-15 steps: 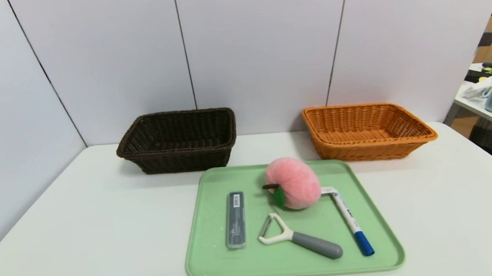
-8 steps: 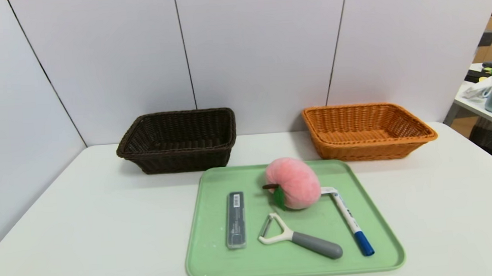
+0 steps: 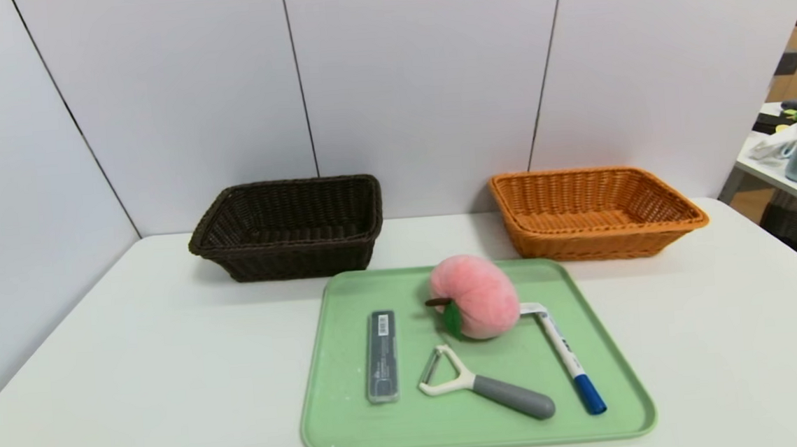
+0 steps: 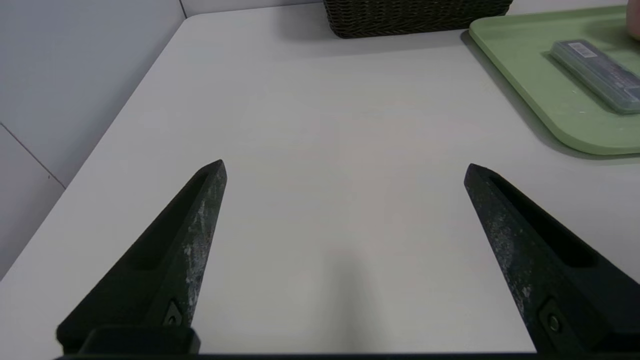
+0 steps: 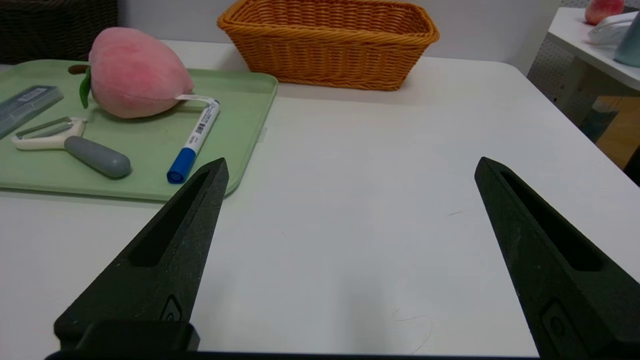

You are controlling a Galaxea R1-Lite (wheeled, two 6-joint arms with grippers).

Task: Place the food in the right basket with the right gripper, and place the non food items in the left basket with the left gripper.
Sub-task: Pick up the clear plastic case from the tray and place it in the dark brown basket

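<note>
While the left end effector hovers low over the bare left part of the white tabletop, its two dark fingers stand wide apart with nothing between them. At the far left, against the wall panels, sits the dark brown left basket, with nothing visible inside. Between the baskets and nearer lies a light green tray. On its left part rests the slim dark grey case, lengthwise near to far. Right of the case lies the white peeler, its grey handle pointing near-right. Just beyond the peeler sits the pink plush peach, stem and leaf facing left. The white marker lies right of the peach, its far end touching the plush, its blue cap toward the near edge. At the far right stands the orange-tan right basket, also showing nothing inside. Right of the tray, the right end effector hangs over bare tabletop, fingers spread wide and holding nothing.
</note>
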